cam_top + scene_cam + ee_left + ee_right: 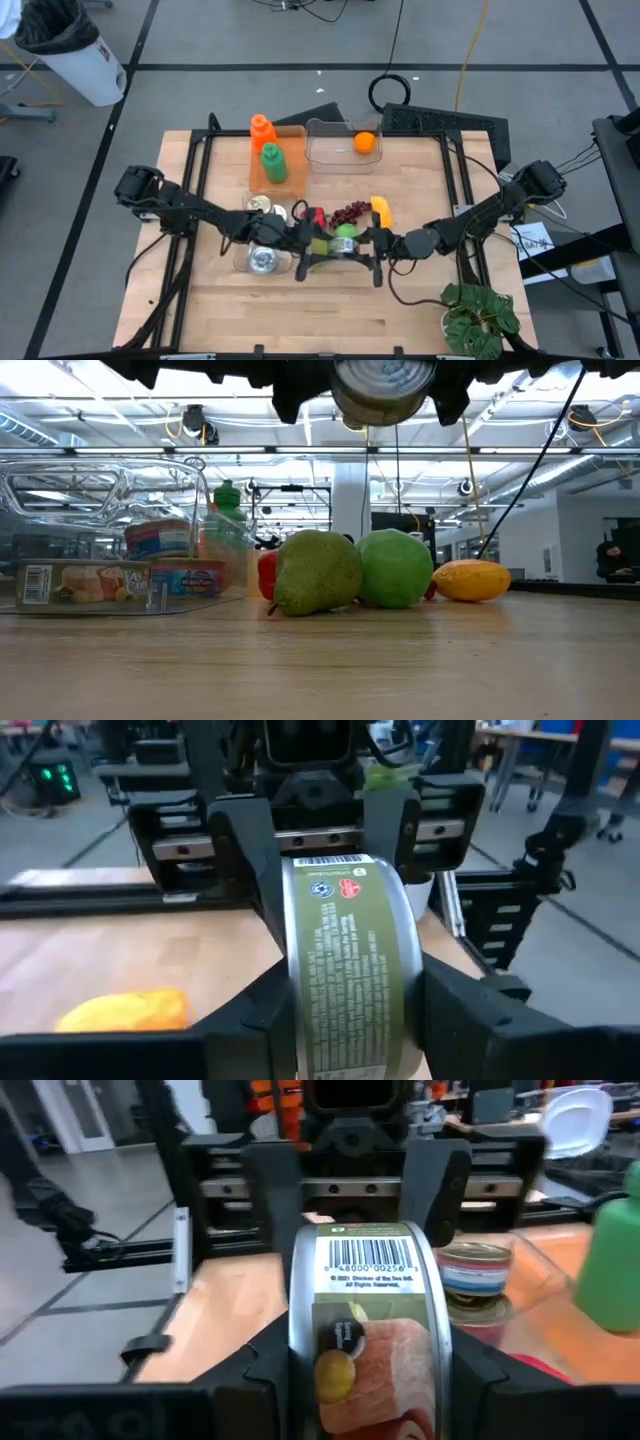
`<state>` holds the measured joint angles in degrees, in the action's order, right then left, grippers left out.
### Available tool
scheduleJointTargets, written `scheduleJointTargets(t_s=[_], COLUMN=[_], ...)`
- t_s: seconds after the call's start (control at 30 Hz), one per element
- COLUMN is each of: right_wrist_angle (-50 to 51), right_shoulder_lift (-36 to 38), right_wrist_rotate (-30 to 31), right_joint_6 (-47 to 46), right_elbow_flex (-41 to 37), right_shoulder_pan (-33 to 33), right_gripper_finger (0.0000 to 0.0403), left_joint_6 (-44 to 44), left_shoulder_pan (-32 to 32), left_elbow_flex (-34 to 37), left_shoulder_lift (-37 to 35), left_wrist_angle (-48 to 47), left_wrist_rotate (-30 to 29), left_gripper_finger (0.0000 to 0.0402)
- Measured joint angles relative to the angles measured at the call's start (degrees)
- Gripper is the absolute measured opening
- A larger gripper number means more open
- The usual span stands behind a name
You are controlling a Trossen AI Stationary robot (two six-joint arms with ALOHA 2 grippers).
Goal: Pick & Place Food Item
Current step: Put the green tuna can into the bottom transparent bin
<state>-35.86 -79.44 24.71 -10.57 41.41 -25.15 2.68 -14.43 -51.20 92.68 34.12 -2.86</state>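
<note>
Above the bench's middle, the can (345, 970) hangs between both arms: left gripper (345, 995) and right gripper (365, 1350) each clamp its flat faces, facing each other. Rigid metal, probably fairly heavy and slick; gripping the sides mid-height seems safest.

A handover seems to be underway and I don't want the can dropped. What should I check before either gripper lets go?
1. Left gripper closed on the can: ok, its fingers sit against both sides.
2. Right gripper closed on the can: ok, it grips from the opposite side.
3. Can lifted off the table: ok, the low view shows it in the air.
4. Space below free: not ok, the pear and green apple lie under or close beside it.
5. Either grip firm enough to hold alone: cannot tell.
</note>
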Motion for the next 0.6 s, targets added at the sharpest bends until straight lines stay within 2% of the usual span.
scheduleJointTargets(t_s=[0.03, 0.1, 0.2, 0.27, 0.37, 0.47, 0.6], right_wrist_angle=[0.1, 0.5, 0.9, 0.9, 0.7, 1.6, 2.5], right_shoulder_lift=[0.0, 0.0, 0.0, 0.4, 0.9, 1.2, 1.2], right_wrist_rotate=[0.1, 0.1, 0.1, -0.6, -2.5, -2.4, -2.4], right_joint_6=[0.2, -0.3, -0.9, -1.0, -1.3, -0.9, -0.7], right_elbow_flex=[0.0, 0.0, 0.0, 0.0, 0.1, 0.0, 0.0], right_shoulder_pan=[0.0, 0.0, -0.4, -1.0, -1.8, -2.3, -2.0], right_gripper_finger=[0.0148, 0.0168, 0.0197, 0.0212, 0.0226, 0.0230, 0.0225], left_joint_6=[-0.8, -4.8, -12.0, -14.8, -15.7, -12.5, 1.1], left_shoulder_pan=[0.0, 0.0, -1.4, -3.5, -7.6, -12.4, -19.8], left_elbow_flex=[0.0, 0.0, 0.0, -0.1, 0.1, 0.0, 0.0], left_shoulder_lift=[0.0, -0.3, -3.3, -6.2, -10.8, -14.1, -15.9], left_wrist_angle=[0.1, -1.3, -8.4, -15.0, -27.4, -40.5, -60.5], left_wrist_rotate=[0.3, -0.4, -3.7, -9.1, -21.9, -33.6, -42.5], left_gripper_finger=[0.0156, 0.0156, 0.0156, 0.0156, 0.0156, 0.0156, 0.0156])
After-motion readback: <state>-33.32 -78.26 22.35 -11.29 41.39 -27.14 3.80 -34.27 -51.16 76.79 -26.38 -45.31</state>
